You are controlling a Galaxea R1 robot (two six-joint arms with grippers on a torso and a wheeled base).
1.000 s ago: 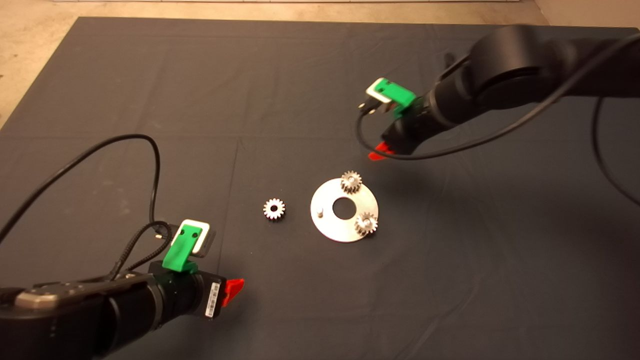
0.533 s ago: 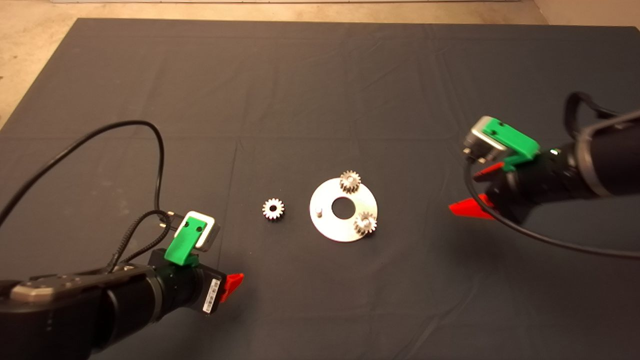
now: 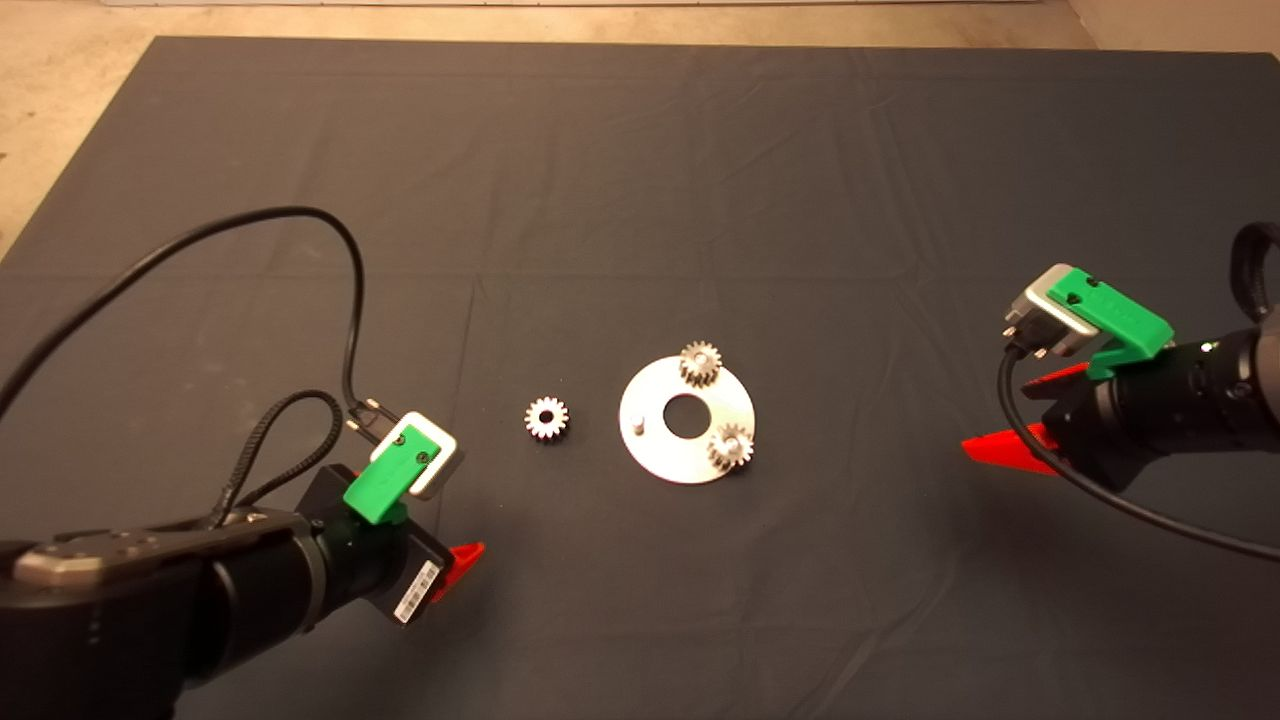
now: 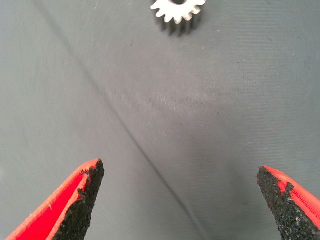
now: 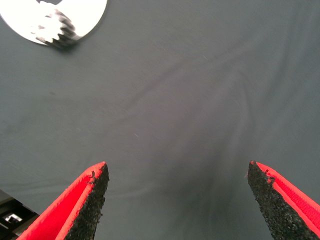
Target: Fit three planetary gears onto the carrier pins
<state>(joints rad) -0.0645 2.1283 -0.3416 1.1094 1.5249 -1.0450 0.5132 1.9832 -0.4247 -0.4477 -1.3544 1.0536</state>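
Observation:
The silver carrier disc (image 3: pixel 668 458) lies mid-mat. Two planetary gears sit on its pins, one at the far side (image 3: pixel 701 363) and one at the near right (image 3: pixel 731 446). The third carrier pin (image 3: pixel 637 425) stands bare on the disc's left. A loose gear (image 3: pixel 547 418) lies flat on the mat left of the disc. My left gripper (image 3: pixel 470 555) hovers near-left of it, open and empty; in its wrist view the loose gear (image 4: pixel 177 12) lies ahead of the left gripper (image 4: pixel 180 169). My right gripper (image 3: pixel 995 415) is open and empty, well right of the disc.
The dark mat (image 3: pixel 640 180) covers the table, with bare floor (image 3: pixel 60 60) beyond its far and left edges. Black cables (image 3: pixel 300 215) loop above the left arm and beneath the right arm (image 3: pixel 1100 500). The right wrist view catches the disc's edge (image 5: pixel 92 12) and a gear (image 5: pixel 55 27).
The right arm has pulled back from above the disc's far side to the right of the mat, fingers open. The left gripper has turned and risen slightly.

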